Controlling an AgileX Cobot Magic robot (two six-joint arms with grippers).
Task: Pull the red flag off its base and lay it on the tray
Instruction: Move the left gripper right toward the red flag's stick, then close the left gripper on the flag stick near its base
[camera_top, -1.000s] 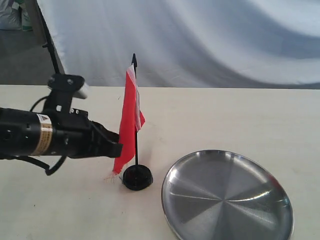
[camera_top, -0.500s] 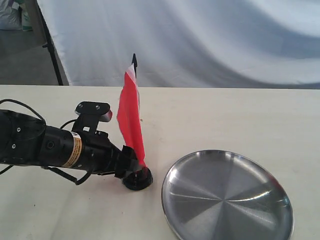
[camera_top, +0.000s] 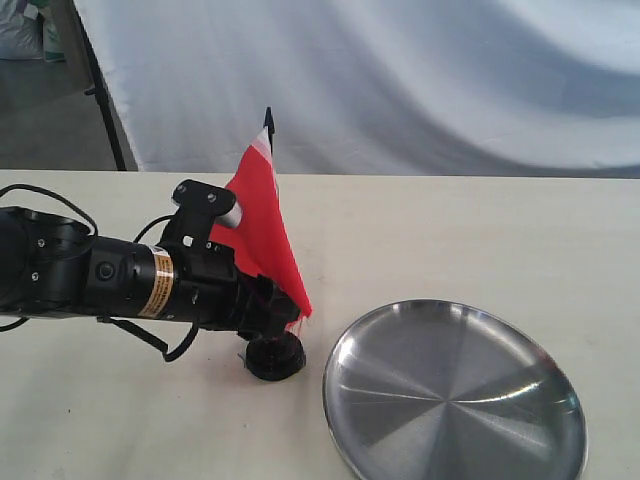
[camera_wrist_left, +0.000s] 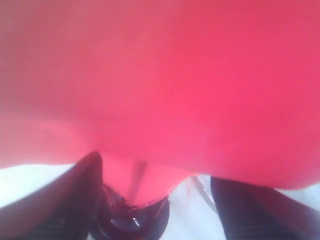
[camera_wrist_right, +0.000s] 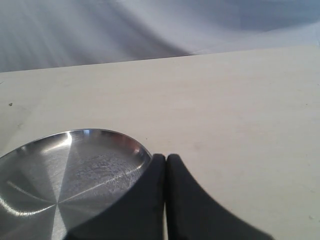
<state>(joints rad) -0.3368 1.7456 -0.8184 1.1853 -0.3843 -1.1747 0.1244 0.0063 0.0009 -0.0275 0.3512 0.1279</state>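
The red flag (camera_top: 262, 230) stands upright in its small black base (camera_top: 275, 357) on the table, just left of the silver tray (camera_top: 455, 395). My left gripper (camera_top: 272, 312) reaches in from the left at the foot of the pole, just above the base, and the red cloth drapes over it. In the left wrist view the cloth (camera_wrist_left: 160, 75) fills most of the picture. The gripper (camera_wrist_left: 155, 200) is open, its dark fingers (camera_wrist_left: 80, 195) standing either side of the pole above the base (camera_wrist_left: 132, 222). My right gripper (camera_wrist_right: 166, 159) is shut and empty beside the tray's rim (camera_wrist_right: 135, 145).
A white cloth backdrop (camera_top: 420, 80) hangs behind the table's far edge. A black stand leg (camera_top: 100, 90) rises at the back left. The right arm does not show in the exterior view.
My left arm has moved right and lower, reaching the pole just above the base. The cloth has been pushed aside and now lies over the gripper.
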